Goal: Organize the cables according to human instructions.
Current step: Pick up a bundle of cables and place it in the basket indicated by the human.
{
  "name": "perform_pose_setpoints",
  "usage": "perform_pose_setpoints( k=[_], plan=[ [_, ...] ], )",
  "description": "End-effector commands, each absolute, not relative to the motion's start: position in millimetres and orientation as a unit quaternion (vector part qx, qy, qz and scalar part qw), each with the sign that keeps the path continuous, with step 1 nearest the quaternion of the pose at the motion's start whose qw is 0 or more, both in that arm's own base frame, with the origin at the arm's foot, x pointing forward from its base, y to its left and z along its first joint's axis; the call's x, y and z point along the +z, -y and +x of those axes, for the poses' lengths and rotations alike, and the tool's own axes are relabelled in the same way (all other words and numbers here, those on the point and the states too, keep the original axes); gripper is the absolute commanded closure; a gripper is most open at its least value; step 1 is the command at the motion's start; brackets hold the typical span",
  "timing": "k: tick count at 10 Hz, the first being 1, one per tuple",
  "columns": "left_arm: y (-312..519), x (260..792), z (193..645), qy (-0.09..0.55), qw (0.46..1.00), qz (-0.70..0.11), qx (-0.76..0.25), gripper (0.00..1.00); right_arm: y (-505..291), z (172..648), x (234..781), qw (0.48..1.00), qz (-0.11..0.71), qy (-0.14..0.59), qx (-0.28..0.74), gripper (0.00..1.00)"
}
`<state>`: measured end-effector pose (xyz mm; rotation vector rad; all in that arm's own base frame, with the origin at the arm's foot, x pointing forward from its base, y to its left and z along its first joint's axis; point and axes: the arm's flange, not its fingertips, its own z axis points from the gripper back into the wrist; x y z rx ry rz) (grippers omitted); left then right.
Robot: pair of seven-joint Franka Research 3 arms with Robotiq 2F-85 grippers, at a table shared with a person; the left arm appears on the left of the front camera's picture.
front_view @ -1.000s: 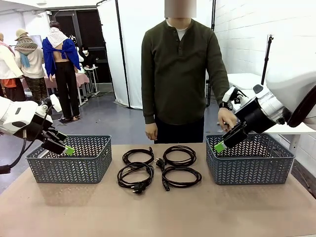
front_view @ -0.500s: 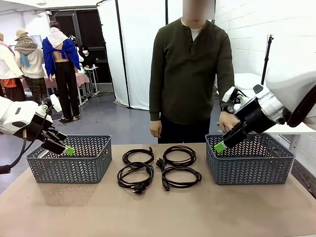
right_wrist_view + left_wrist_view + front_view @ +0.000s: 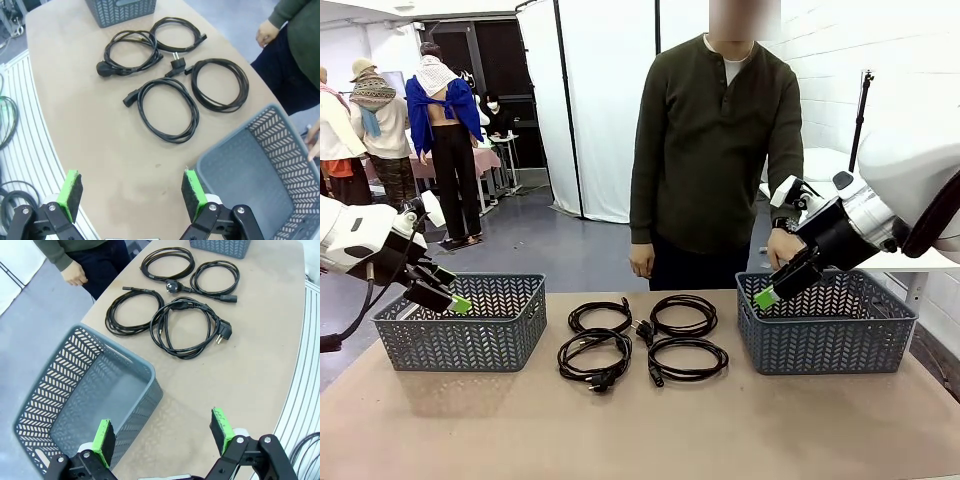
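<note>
- Left claw (image 3: 460,303): spread wide, nothing held, poised at rim of left basket (image 3: 470,340).
- Right claw (image 3: 765,297): likewise spread and empty, at rim of right basket (image 3: 840,345).
- Risk judged: person's hand (image 3: 781,244), just beside right claw, could be struck if arm is swung.
- Risk judged: neighbouring coil could be dragged along, since plugs lie touching.
- Cables (image 3: 643,329): laid mid-table toward far edge, between baskets, well apart from both claws.

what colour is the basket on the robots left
The basket is blue-grey with herringbone slots; best in front view.

Front camera looks across the table (image 3: 640,430) at the person (image 3: 715,150); both wrist cameras peer down from opposite ends, sharing the cables (image 3: 642,330).
</note>
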<state>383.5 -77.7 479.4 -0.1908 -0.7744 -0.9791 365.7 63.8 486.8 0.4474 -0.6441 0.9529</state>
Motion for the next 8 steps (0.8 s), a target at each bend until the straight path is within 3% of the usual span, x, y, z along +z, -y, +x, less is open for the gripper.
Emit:
perform_pose_setpoints(
  k=[1, 8],
  plan=[
    [76.2, 477.2, 385.5, 0.362, 0.807, -0.093, -0.457, 0.0, -64.4, 370.7, 482.5, 0.805, 0.216, 0.311, 0.456, 0.0],
    [76.2, 477.2, 385.5, 0.362, 0.807, -0.093, -0.457, 0.0, -63.7, 365.5, 486.7, 0.815, 0.209, 0.302, 0.447, 0.0]
  ],
)
